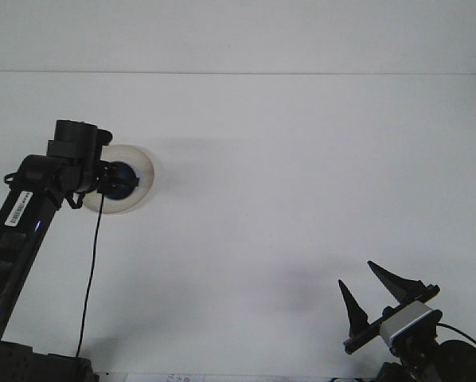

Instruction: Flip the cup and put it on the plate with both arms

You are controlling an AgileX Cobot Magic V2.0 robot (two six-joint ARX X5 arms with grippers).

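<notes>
Now the blue cup (123, 181) sits over the white plate (142, 179) at the bench's (302, 159) left, gripped by the left end effector (115, 181); well apart, lower right, the right end effector (364, 288) stands open, holding nothing

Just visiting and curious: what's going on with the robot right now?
Left hand over the plate, holding the blue cup. Right hand open, idle near the table's front edge. Nothing in the way.

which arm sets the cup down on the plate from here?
Left. The left gripper holds the blue cup right over the plate. The right gripper sits open at the near right edge, far from both.
</notes>
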